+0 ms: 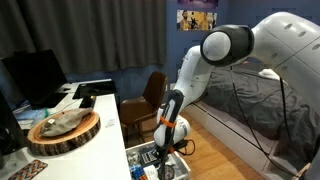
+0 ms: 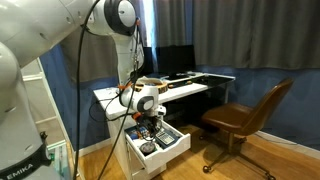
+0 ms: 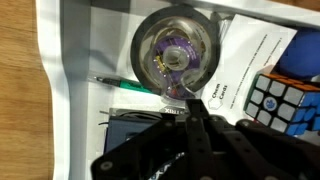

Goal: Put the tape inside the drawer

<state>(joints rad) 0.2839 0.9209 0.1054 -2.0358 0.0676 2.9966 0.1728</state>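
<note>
The tape (image 3: 172, 52) is a purple roll in a clear holder, seen large in the wrist view just over the contents of the white drawer (image 3: 52, 70). My gripper (image 3: 185, 108) has its dark fingers close together at the roll's near rim and seems to pinch it. In both exterior views the gripper (image 1: 165, 148) (image 2: 148, 118) is low over the open drawer (image 1: 140, 158) (image 2: 172, 147) beside the desk. The tape is too small to make out there.
The drawer holds a Rubik's cube (image 3: 282, 95), a green pen (image 3: 125, 87), white paper cards (image 3: 240, 70) and a dark flat item (image 3: 130, 132). A bark-edged wood slab (image 1: 65, 130) lies on the desk. A brown chair (image 2: 245, 115) and a bed (image 1: 250, 95) stand nearby.
</note>
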